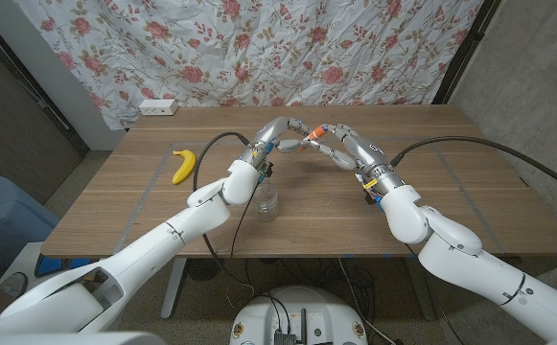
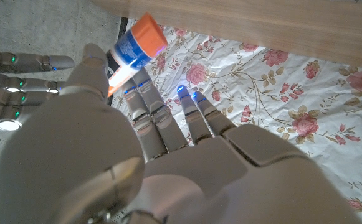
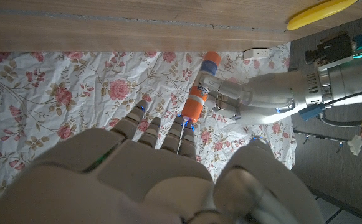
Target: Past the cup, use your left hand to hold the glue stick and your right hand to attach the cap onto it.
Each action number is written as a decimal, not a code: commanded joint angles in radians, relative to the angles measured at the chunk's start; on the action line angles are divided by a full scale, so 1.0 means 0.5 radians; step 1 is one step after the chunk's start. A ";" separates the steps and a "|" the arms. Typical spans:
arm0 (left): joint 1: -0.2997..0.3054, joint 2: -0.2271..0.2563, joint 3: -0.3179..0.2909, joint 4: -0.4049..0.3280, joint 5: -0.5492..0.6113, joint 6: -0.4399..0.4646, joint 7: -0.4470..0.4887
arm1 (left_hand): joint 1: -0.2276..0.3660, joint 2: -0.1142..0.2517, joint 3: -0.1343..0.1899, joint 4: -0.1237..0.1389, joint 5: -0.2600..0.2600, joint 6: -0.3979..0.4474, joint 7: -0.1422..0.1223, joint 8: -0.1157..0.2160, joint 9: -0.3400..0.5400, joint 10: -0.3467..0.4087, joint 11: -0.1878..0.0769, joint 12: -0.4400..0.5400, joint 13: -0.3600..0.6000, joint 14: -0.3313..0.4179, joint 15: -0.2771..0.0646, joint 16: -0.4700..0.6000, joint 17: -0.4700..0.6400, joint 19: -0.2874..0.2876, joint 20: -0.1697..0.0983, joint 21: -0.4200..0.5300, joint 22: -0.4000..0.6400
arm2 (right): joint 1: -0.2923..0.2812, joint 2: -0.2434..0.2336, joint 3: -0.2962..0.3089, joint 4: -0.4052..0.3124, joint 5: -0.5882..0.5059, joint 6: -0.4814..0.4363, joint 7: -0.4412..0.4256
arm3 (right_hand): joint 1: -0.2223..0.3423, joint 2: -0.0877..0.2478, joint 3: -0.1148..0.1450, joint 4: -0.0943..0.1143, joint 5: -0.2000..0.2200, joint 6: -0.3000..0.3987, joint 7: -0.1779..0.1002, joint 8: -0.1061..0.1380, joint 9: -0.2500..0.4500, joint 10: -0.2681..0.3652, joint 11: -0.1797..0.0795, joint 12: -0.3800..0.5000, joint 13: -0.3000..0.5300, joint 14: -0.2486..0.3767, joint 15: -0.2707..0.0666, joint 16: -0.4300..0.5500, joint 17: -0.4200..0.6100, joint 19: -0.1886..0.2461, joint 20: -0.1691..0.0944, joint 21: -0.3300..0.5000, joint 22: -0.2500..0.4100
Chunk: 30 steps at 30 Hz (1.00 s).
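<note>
Hands meet in mid-air beyond the clear cup (image 1: pixel 267 200), above the wooden table (image 1: pixel 451 172). The left hand (image 1: pixel 276 134) pinches the glue stick (image 1: pixel 298 134) by its white-and-blue barrel, and the right hand (image 1: pixel 340 144) has its fingertips (image 3: pixel 187 127) open near the orange cap (image 3: pixel 194 104) at the stick's near end. From where I stand the cap looks already on the barrel, or very nearly; whether it has clicked fully home I cannot tell. What seems left is a final push, then letting go. Well to the cup's left lies a banana (image 1: pixel 182 165), and a white power strip (image 1: pixel 157 106) sits at the table's far edge.
</note>
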 commanded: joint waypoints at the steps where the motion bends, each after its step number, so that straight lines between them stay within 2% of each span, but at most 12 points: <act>1: 0.021 0.003 -0.003 -0.028 0.008 0.018 0.009 | 0.042 0.138 0.011 0.004 0.008 0.052 0.023 0.029 0.015 0.023 -0.006 0.009 0.011 0.013 -0.289 -0.001 0.003 0.023 -0.071 0.005 0.006 | 0.001 -0.013 -0.011 -0.013 -0.030 -0.008 0.028 | -0.013 0.007 0.016 0.000 -0.003 0.018 0.001 0.014 0.001 0.016 -0.011 0.015 0.003 -0.003 -0.007 0.008 0.002 0.006 -0.003 0.012 0.007; 30: 0.088 0.028 -0.031 -0.124 0.010 0.085 0.029 | 0.050 0.146 0.014 0.004 0.008 0.063 0.025 0.032 0.015 0.044 -0.006 0.015 0.012 0.017 -0.292 0.001 0.005 0.028 -0.069 0.006 0.006 | 0.011 -0.037 -0.069 -0.068 -0.142 -0.120 0.144 | -0.047 0.024 0.019 0.011 -0.014 0.089 0.003 0.033 0.001 0.059 -0.009 0.026 0.003 0.015 -0.016 0.021 0.003 0.022 -0.004 0.017 0.007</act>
